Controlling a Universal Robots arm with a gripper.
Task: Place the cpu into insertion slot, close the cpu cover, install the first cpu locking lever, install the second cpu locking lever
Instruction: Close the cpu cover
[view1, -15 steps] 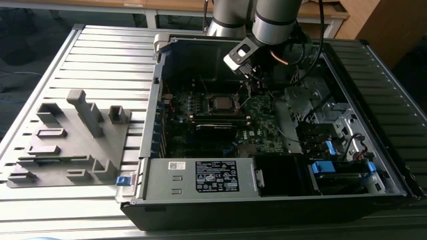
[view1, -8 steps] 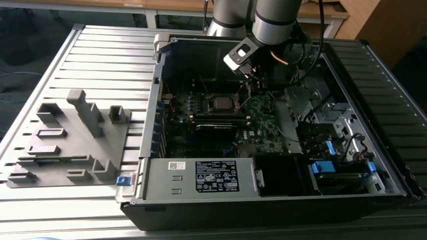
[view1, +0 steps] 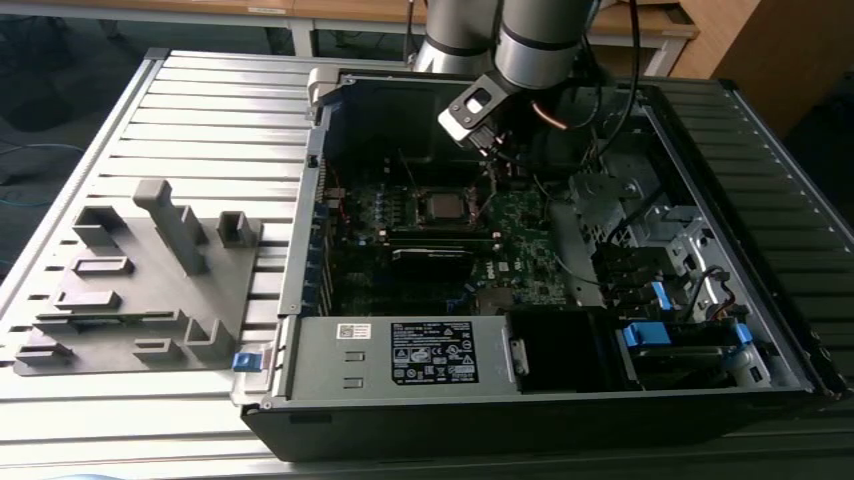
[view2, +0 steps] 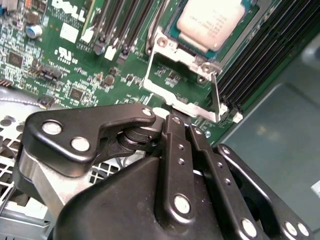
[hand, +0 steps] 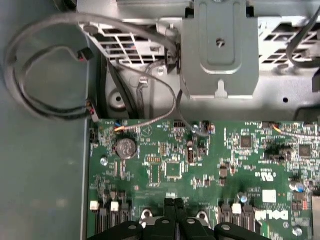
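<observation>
1. In the exterior view, upper middle of the frame, the gripper (view1: 491, 150) hangs over the motherboard (view1: 523, 236); its tips blur into the dark board, and the cpu cover is hard to make out there.
2. The second wrist view shows the cpu (view2: 212, 22) seated in its socket, the cpu cover (view2: 215, 95) tipped open, and the fingers (view2: 172, 131) pressed together, grasping nothing, just beside the cover's edge.
3. The computer case (view1: 534, 425) holds the motherboard; the cpu sits near frame centre.
</observation>
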